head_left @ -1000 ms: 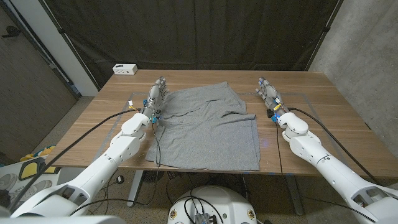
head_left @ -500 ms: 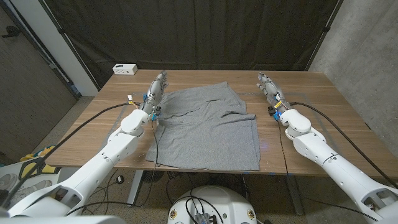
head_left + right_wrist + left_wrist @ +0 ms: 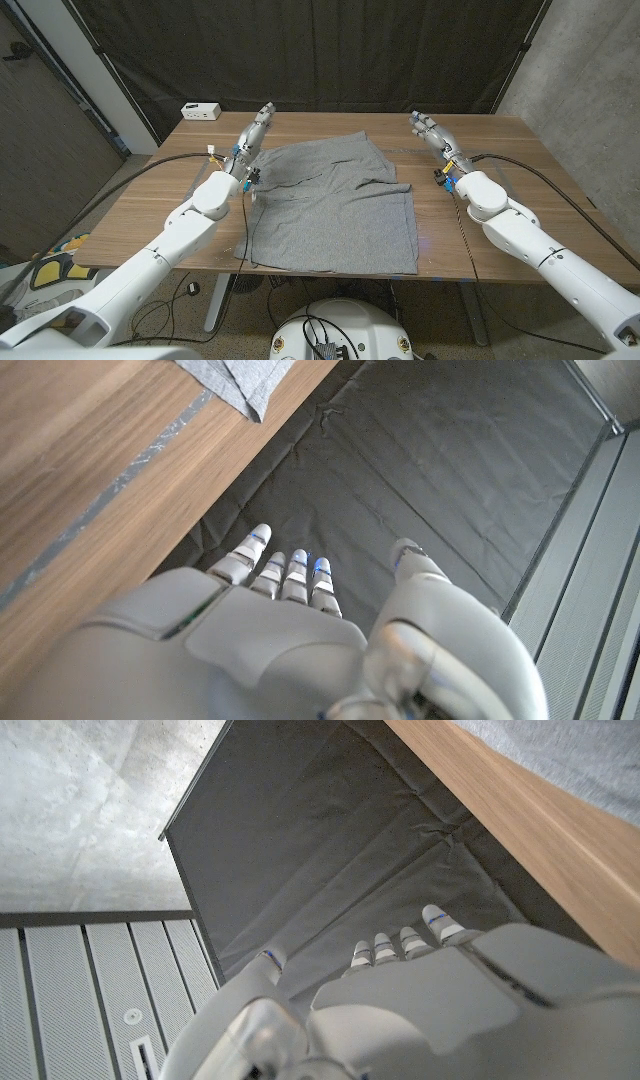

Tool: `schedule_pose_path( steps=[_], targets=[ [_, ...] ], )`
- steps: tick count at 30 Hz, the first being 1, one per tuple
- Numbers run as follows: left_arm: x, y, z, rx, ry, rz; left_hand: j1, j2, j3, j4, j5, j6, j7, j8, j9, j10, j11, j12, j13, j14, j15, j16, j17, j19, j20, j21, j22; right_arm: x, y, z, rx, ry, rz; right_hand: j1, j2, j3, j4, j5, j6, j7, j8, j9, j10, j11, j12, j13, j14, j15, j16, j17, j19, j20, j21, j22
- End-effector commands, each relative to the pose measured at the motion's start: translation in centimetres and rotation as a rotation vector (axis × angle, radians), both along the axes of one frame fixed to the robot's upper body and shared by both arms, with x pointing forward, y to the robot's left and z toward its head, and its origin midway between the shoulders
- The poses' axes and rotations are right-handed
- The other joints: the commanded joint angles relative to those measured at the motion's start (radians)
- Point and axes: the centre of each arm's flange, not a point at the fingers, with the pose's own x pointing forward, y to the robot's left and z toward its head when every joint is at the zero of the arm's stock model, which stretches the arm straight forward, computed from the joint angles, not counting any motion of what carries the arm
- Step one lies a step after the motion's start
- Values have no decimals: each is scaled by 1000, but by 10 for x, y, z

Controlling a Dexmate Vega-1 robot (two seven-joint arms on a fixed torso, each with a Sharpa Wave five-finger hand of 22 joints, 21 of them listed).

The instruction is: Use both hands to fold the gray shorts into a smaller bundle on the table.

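We see the gray shorts [image 3: 335, 205] spread across the middle of the table [image 3: 520, 190], reaching from near the far edge down to the near edge. They are partly folded: the upper part lies rumpled and doubled over the lower part, with a crease running across the cloth. One corner of the shorts [image 3: 240, 382] also shows in the right wrist view, close to the table's far edge, and a strip of the same cloth [image 3: 590, 755] shows in the left wrist view.

Our left hand [image 3: 252, 140] is raised at the shorts' far left corner, fingers stretched out and pointing toward the far edge. It holds nothing; in the left wrist view its fingers [image 3: 400, 945] stand straight and apart from the thumb, against the dark curtain [image 3: 330, 50] behind the table.

Our right hand [image 3: 432, 135] is near the far edge, to the right of the shorts and apart from them. Its fingers [image 3: 285, 575] are likewise extended and empty, the thumb set off to one side.

A small white box [image 3: 201, 110] sits at the far left corner of the table, well apart from the shorts. We cannot tell what it holds.
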Motion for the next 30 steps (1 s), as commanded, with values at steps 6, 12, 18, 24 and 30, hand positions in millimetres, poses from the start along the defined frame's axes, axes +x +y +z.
schedule_pose_path(
  steps=[6, 12, 18, 24, 30],
  targets=[
    [-57, -14, 9, 162, -189, 228, 84, 39, 36, -70, -66, 91, -10, 12, 4, 109, 55, 14, 4, 75, 59, 8, 3, 32, 104, -1, 4, -47, 20, 14, -258, -86, -141, 41, 4, 16, -36, -13, 33, -8, 6, 3, 36, 5, 5, 6, 53, 5, 14, 3, 27, 31, 10, 5],
    [-74, -20, 9, 216, -243, 278, 123, 42, 56, -105, -96, 127, -17, 8, 4, 161, 62, 20, 5, 118, 70, 7, 3, 56, 122, 1, 6, -59, 24, 15, -324, -101, -178, 55, 10, 21, -51, -20, 63, -21, 12, 3, 60, 0, 7, 6, 88, 0, 21, 6, 52, 43, 15, 6],
    [-89, -24, 8, 269, -273, 307, 137, 43, 62, -118, -107, 140, -18, 6, 5, 178, 66, 20, 5, 122, 64, 1, 3, 61, 126, 0, 6, -72, 29, 14, -390, -105, -208, 62, 15, 24, -58, -23, 81, -29, 15, 4, 74, -2, 8, 7, 98, -2, 23, 7, 60, 45, 16, 6],
    [-103, -27, 4, 309, -290, 326, 143, 43, 65, -124, -111, 145, -18, 5, 5, 181, 67, 18, 5, 123, 62, -1, 3, 62, 128, -1, 7, -86, 36, 10, -439, -126, -249, 65, 17, 25, -60, -24, 89, -32, 16, 4, 80, -4, 8, 7, 103, -6, 23, 8, 64, 45, 16, 6],
    [-119, -27, -1, 343, -299, 346, 149, 42, 67, -130, -116, 149, -18, 3, 5, 182, 65, 15, 5, 124, 61, -3, 3, 63, 129, -2, 7, -103, 43, 2, -498, -128, -282, 69, 19, 27, -65, -26, 101, -35, 17, 4, 88, -8, 8, 7, 110, -9, 23, 8, 69, 45, 17, 7]
  ],
)
